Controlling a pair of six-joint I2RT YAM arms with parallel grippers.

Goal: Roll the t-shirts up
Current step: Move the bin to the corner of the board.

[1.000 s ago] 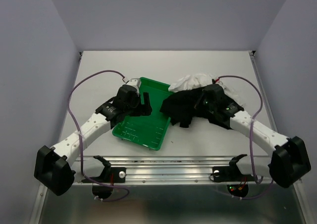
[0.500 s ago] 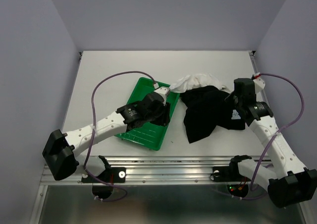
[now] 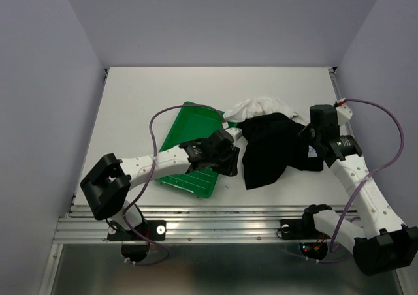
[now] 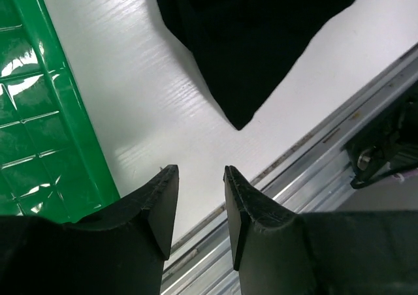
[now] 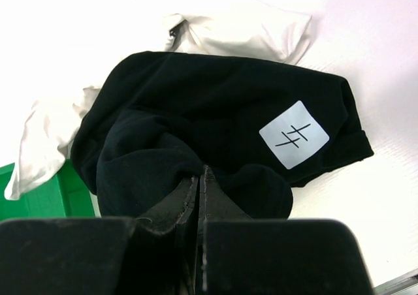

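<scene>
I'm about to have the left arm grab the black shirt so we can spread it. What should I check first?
1. Right gripper shut on black shirt: ok.
2. Left gripper empty, jaws apart: ok.
3. Left gripper at the shirt's near corner: not ok, it lies ahead, untouched.
4. Black shirt flat: not ok, bunched.
5. White shirt free of the black one: not ok, partly underneath.
6. Tray apart from black shirt: ok, bare table between.
</scene>
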